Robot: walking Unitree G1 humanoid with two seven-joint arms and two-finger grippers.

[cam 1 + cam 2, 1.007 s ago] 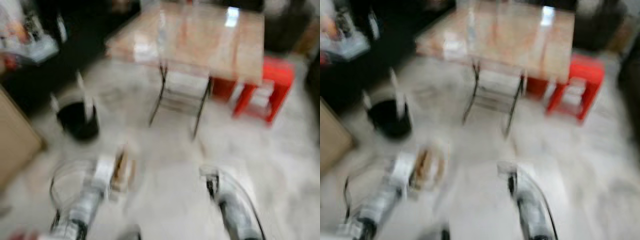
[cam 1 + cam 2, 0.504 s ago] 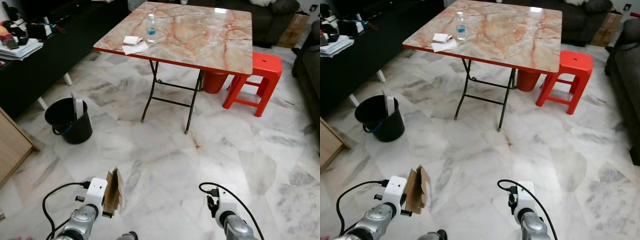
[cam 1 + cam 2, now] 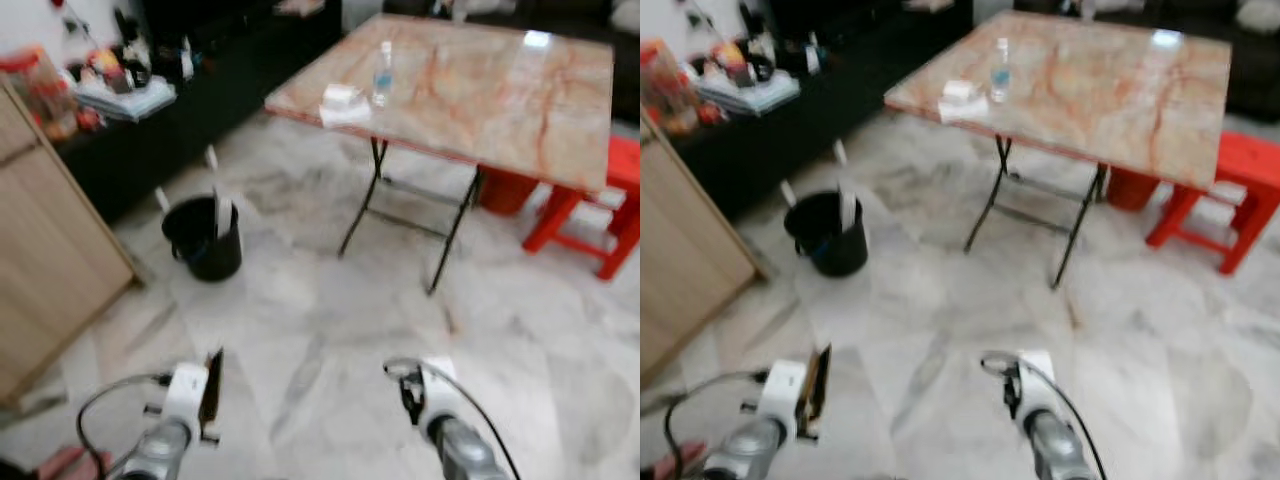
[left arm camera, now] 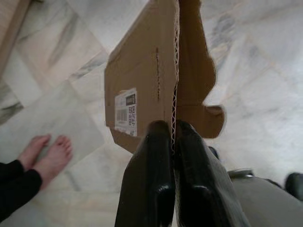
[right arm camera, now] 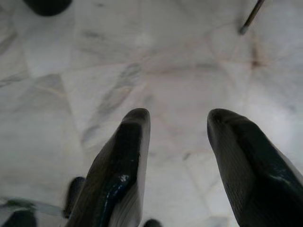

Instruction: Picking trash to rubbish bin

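Observation:
A flattened brown cardboard piece [image 4: 156, 75] with a white label is pinched between the fingers of my left gripper [image 4: 173, 127], which is shut on it low at the left [image 3: 210, 385]. The black bucket-shaped rubbish bin [image 3: 205, 235] stands on the marble floor ahead and to the left, with white strips sticking up from it. My right gripper [image 5: 177, 123] hangs open over bare floor, nothing between its fingers; its arm [image 3: 435, 415] shows at the bottom centre.
A folding table [image 3: 560, 140] with a marble-pattern top holds a water bottle [image 3: 382, 75] and white papers [image 3: 343, 103]. A red stool [image 3: 600, 215] stands at the right, a wooden cabinet [image 3: 45, 260] at the left. A person's bare feet [image 4: 47, 151] stand close by.
The whole view has swung to the left: bin and table now sit further right in the picture and the wooden cabinet has come in. The cardboard stays in my left gripper.

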